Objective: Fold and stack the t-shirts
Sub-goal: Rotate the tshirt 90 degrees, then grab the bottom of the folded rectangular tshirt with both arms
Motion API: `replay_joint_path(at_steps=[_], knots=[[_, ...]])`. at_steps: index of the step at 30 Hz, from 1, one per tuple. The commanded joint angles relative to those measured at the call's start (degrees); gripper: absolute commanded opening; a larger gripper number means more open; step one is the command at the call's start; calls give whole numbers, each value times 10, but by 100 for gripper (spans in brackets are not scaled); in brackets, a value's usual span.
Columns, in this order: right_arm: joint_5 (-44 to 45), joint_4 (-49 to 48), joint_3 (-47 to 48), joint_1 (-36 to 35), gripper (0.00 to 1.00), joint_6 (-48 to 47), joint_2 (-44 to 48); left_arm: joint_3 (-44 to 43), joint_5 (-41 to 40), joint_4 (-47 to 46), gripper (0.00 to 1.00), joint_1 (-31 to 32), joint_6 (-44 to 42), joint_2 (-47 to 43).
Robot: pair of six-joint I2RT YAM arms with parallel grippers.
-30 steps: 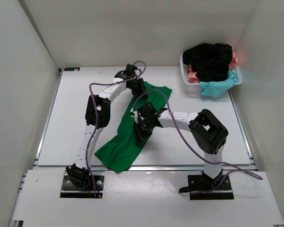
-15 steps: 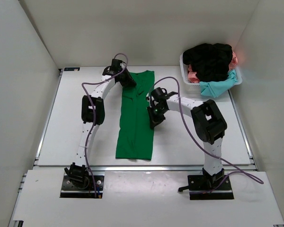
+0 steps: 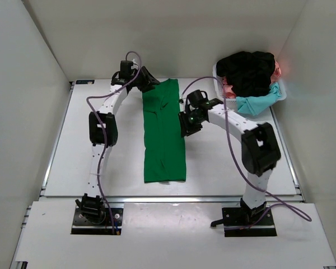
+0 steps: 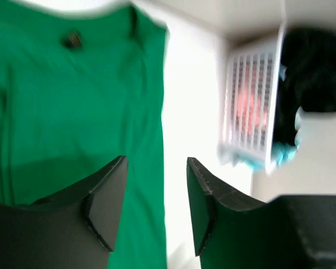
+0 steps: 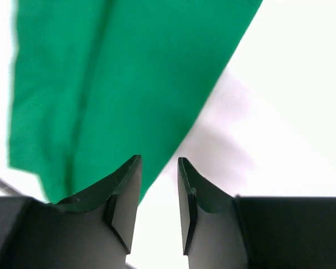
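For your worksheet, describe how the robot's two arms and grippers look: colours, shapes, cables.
The left arm and right arm both have slim white links joined by chunky black joint housings, with a purple cable trailing along each. The left gripper and right gripper each have two matte black, wedge-shaped fingers.

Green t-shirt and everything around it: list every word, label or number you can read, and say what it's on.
No text is readable in any view.
The neck tag of the green t-shirt: too blurred to read.
The black strip at the far left corner of the table: too small to read.
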State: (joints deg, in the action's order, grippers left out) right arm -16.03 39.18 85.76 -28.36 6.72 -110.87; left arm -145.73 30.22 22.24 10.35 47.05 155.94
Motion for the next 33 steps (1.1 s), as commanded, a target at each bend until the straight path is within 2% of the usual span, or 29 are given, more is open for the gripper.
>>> replay_joint_path(at_steps=[1, 3, 4, 5, 6, 7, 8, 10, 15, 18, 22, 25, 28, 31, 33], knots=[[-15, 14, -34, 1, 30, 31, 100, 56, 42, 136, 58, 9, -143, -190], [-22, 15, -86, 1, 32, 60, 135, 174, -12, 240, 59, 26, -213, -280], [-16, 16, -99, 0, 34, 67, 144, 273, -28, 245, 60, 28, -226, -345], [-12, 17, -122, -9, 38, 82, 162, 393, -44, 229, 61, 35, -226, -383], [-10, 20, -147, -7, 42, 94, 185, 456, -61, 187, 61, 41, -214, -459], [-18, 6, -177, -9, 44, 106, 195, 572, -66, 165, 62, 42, -198, -535], [-20, -11, -192, -13, 44, 129, 223, 668, -76, 136, 63, 48, -189, -569], [-33, -35, -259, -14, 44, 167, 258, 774, -102, 124, 62, 60, -169, -683], [-28, -77, -354, -49, 44, 220, 312, 1008, -133, 97, 65, 139, -102, -850], [-44, -112, -397, -59, 44, 246, 326, 1107, -135, 64, 65, 165, -44, -915], [-41, -133, -422, -79, 44, 262, 315, 1167, -163, 45, 66, 174, -30, -937], [-39, -157, -423, -91, 44, 271, 289, 1177, -163, 17, 69, 177, -42, -907], [-38, -170, -420, -100, 44, 273, 264, 1150, -169, -1, 70, 193, -56, -855], [-39, -176, -406, -111, 44, 280, 235, 1125, -178, -11, 65, 208, -56, -806], [-47, -182, -403, -122, 45, 286, 225, 1119, -183, -17, 55, 218, -60, -780]])
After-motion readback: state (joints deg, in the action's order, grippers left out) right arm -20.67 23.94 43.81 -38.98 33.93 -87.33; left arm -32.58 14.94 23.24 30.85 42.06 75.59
